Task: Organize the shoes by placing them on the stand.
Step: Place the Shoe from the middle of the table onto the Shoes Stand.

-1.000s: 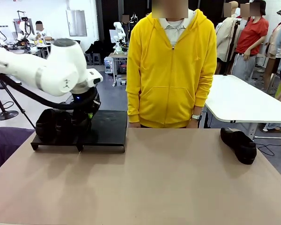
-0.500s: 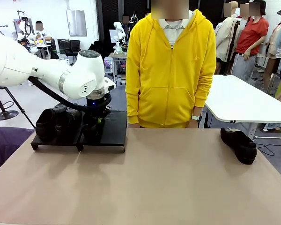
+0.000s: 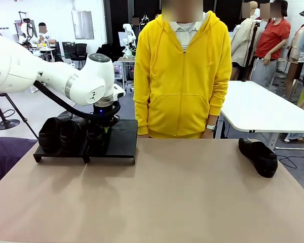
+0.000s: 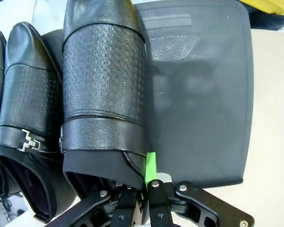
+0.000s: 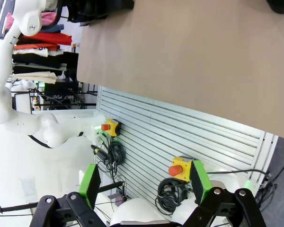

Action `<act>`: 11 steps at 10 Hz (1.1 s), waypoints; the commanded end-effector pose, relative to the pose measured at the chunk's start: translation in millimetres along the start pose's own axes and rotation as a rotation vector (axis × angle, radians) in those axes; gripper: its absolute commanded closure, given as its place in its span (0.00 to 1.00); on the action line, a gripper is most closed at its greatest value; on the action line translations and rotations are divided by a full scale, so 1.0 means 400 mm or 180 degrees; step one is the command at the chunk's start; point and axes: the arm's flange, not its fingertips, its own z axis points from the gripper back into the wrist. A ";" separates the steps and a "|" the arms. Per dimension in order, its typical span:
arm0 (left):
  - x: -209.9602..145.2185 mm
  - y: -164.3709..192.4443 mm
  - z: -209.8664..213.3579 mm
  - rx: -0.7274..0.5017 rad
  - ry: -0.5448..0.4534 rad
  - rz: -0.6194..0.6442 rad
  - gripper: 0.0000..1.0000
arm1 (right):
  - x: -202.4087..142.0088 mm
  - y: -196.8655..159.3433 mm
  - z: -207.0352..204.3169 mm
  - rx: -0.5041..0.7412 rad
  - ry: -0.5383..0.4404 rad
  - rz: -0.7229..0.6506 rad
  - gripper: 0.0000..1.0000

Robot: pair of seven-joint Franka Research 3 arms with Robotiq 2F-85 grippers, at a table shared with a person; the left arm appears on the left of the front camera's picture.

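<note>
My left gripper is shut on the heel rim of a black loafer, one green pad pressed against its side. That shoe lies low on the left part of the black stand's right panel, toe pointing away. Two more shoes sit side by side on the stand, one with a metal buckle. A fourth shoe lies on the table at the far right. My right gripper is open and holds nothing, well back from the table.
A person in a yellow hoodie stands at the far edge of the brown table, hands down. A white table stands behind at the right. The right half of the stand's right panel is bare.
My left arm has shifted the held shoe slightly rightward and lowered it a little. The right arm has not moved.
</note>
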 end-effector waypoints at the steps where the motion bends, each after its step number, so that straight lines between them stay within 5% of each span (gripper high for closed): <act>1: 0.017 -0.001 0.008 0.0066 -0.0070 0.0047 0.51 | 0.003 0.005 0.005 0.0056 -0.0026 0.0050 0.00; 2: 0.016 0.000 0.010 0.0077 -0.0099 0.0054 0.00 | 0.003 0.005 0.005 0.0056 -0.0026 0.0050 0.00; 8: -0.002 0.021 0.075 -0.0105 -0.0220 -0.0004 0.00 | 0.003 0.005 0.005 0.0056 -0.0026 0.0050 0.00; 10: -0.026 0.045 0.143 -0.0474 0.0128 -0.0320 0.00 | 0.003 0.005 0.005 0.0056 -0.0026 0.0050 0.00; 11: -0.039 0.074 0.193 -0.0672 0.0577 -0.0368 0.00 | 0.003 0.005 0.005 0.0056 -0.0026 0.0050 0.00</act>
